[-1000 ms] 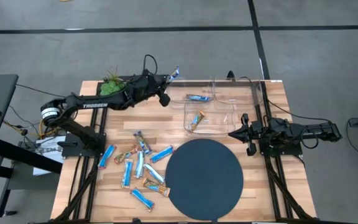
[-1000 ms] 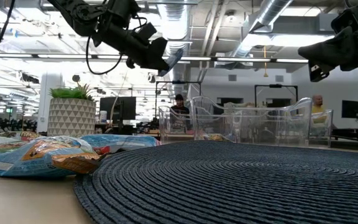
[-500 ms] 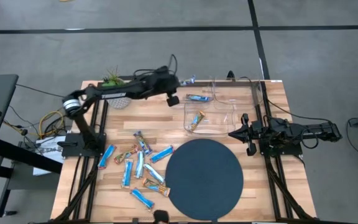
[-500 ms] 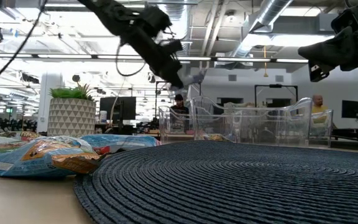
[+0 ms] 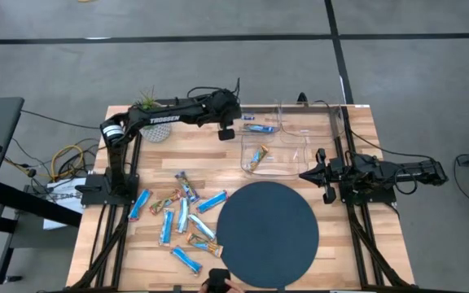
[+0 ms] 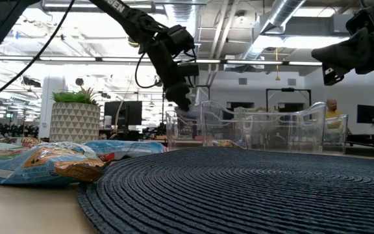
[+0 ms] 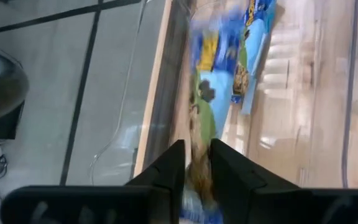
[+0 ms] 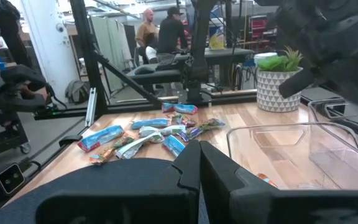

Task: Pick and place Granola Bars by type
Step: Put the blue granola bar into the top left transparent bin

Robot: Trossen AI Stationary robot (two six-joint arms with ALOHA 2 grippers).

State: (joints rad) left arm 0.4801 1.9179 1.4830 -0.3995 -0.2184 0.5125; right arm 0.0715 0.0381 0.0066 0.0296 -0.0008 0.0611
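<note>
Over the far clear bin [image 5: 271, 124], at about twelve o'clock on the table [image 5: 137, 252], the left gripper [image 7: 196, 163] is letting go of a light-blue granola bar [image 7: 211, 106], just beside another blue bar [image 5: 260, 128] lying inside. At seven o'clock the loose bars [image 5: 181, 220] lie beside the round dark mat [image 5: 269, 234]. At three o'clock the right gripper [image 5: 306, 174] waits, fingers closed.

Loose bars [image 5: 181, 218] lie left of the mat [image 5: 268, 233]; bins [image 5: 287, 140] sit behind it.
</note>
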